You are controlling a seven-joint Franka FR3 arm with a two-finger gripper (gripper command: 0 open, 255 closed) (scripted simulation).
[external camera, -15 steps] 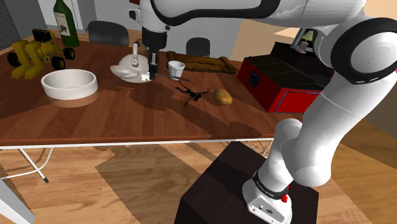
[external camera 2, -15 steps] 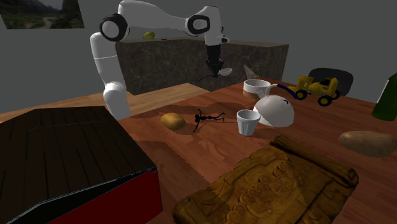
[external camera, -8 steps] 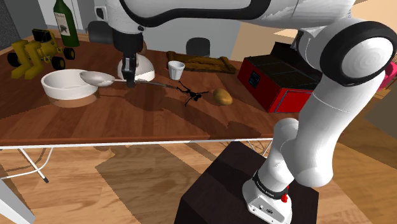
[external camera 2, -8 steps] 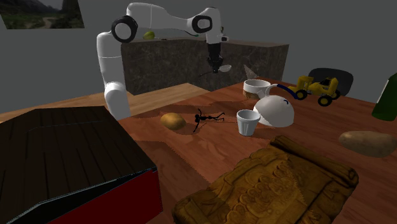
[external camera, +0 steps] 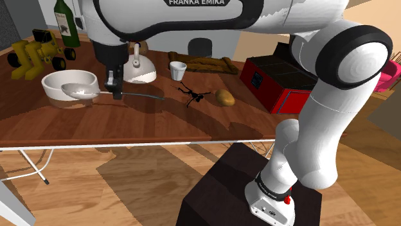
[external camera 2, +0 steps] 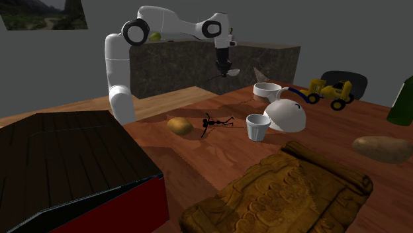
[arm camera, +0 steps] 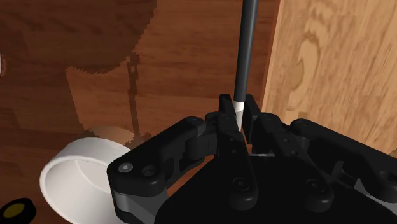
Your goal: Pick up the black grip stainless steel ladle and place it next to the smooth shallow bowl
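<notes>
While the ladle (external camera: 78, 92) is carried, start with the shoulder view: the hand (external camera: 117, 94) is clamped on the ladle's shaft just behind the spoon head, and the dark handle trails level toward that view's right. The spoon head overlaps the near rim of the white bowl (external camera: 58, 88), so the ladle is close beside its target. Gripping near the head probably keeps the heavier end from swinging, and the level hold suits laying the ladle flat on the desk (external camera: 128, 122). In the second exterior view, the hand (external camera 2: 224, 65) points straight down and holds the ladle (external camera 2: 229, 71) clear above the desk (external camera 2: 198, 159), to that view's left of the bowl (external camera 2: 267, 91). That height keeps the ladle from dragging over the bowl's rim or the white domed vessel (external camera 2: 288, 116) nearby. In the wrist view, the two fingers of the hand (arm camera: 238, 113) are shut onto the ladle (arm camera: 246, 44), with no gap showing on either side where its pale shaft meets the black grip. The grip runs straight out ahead of the hand across the desk (arm camera: 191, 57), and the bowl (arm camera: 76, 167) lies off to one side of the hand's body. You should judge the carry nearly done; lowering and release are not yet done.
</notes>
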